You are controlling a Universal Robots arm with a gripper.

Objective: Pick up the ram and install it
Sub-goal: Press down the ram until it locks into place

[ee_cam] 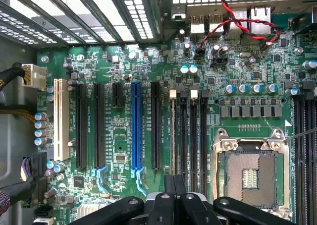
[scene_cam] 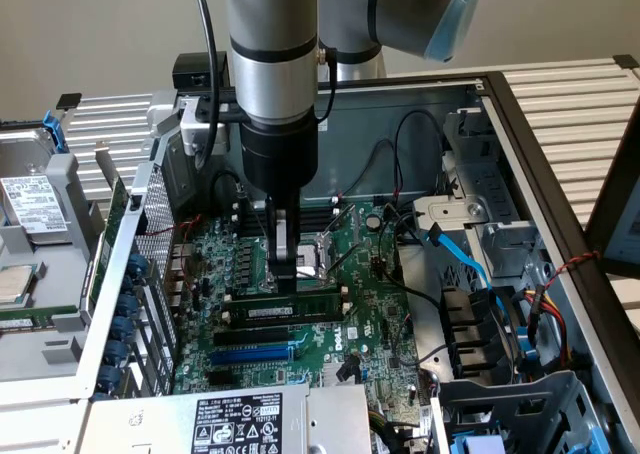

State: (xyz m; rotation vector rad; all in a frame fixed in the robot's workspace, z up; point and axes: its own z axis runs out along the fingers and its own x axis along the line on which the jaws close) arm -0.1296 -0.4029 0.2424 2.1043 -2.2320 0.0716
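Here, the open computer case (scene_cam: 500, 104) surrounds everything, its grey metal walls rising around the big green motherboard (scene_cam: 360, 314) lying flat inside. My arm (scene_cam: 272, 64) comes down from above into the middle of the case. On the board, the empty processor socket (ee_cam: 250, 173) sits beside the bank of long black memory slots (ee_cam: 198, 136), and a blue expansion slot (ee_cam: 136, 126) runs parallel further along. Blue cables (scene_cam: 465, 259) and black ones trail across the drive bay toward the exterior view's right.

The ram (scene_cam: 285, 309) stands on edge in one of the memory slots, its white label strip facing the exterior camera. My gripper (scene_cam: 287, 274) is directly over it, the fingertips down at the stick's top edge, near its middle. My fingers (ee_cam: 174, 185) are drawn fully together; I cannot tell whether they pinch the stick or merely press on it.
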